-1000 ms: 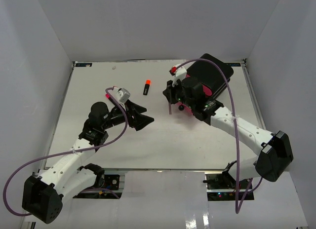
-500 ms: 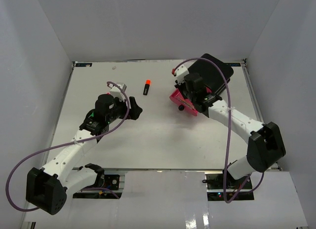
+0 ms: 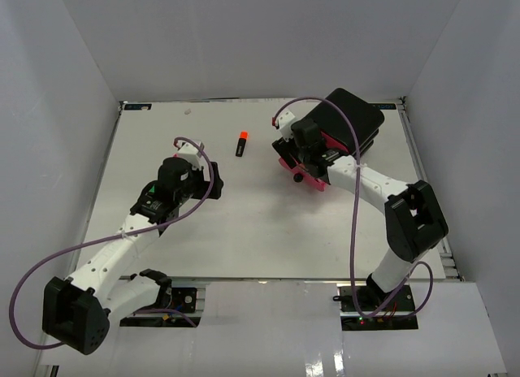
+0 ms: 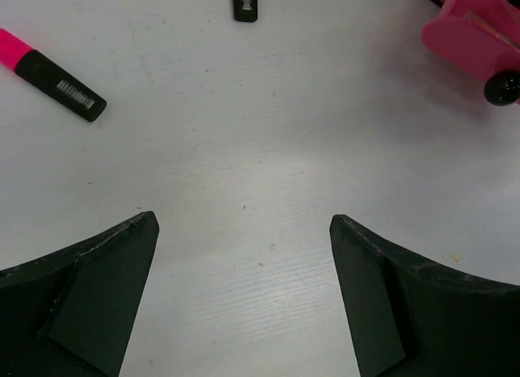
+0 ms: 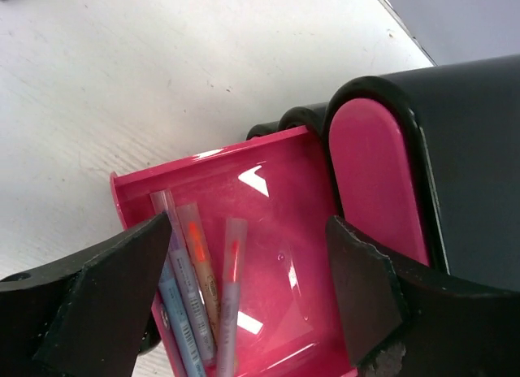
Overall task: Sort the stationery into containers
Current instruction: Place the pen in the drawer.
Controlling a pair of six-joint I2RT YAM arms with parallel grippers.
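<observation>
Left tool (image 4: 242,221): fingers spread wide, nothing between them, held above the bare white tabletop (image 3: 268,231) left of centre and pointing down at it.

Pink-capped highlighter (image 4: 53,80): lies flat on the tabletop beyond the left tool and to its left, in the left wrist view. Only a bit of its cap is visible in the overhead view.

Orange-capped highlighter (image 3: 242,144): lies flat farther back, near the middle of the tabletop, well apart from both tools. Only its black end reaches the upper edge of the left wrist view.

Open drawer (image 3: 309,175): pink, pulled out of the black box (image 3: 351,121) toward the tabletop's centre, its round black knob (image 3: 299,179) on the front.

Right tool (image 5: 248,221): fingers parted and holding nothing, poised directly over the open drawer.

Pens (image 5: 199,267): four thin ones show, one of them orange. They lie side by side on the drawer's floor, along its left side, and are partly covered by the tool's left finger.

Closed drawer front (image 5: 378,178): pink and rounded, set flush in the black box just above the open drawer. The box stands at the far right corner of the tabletop.
</observation>
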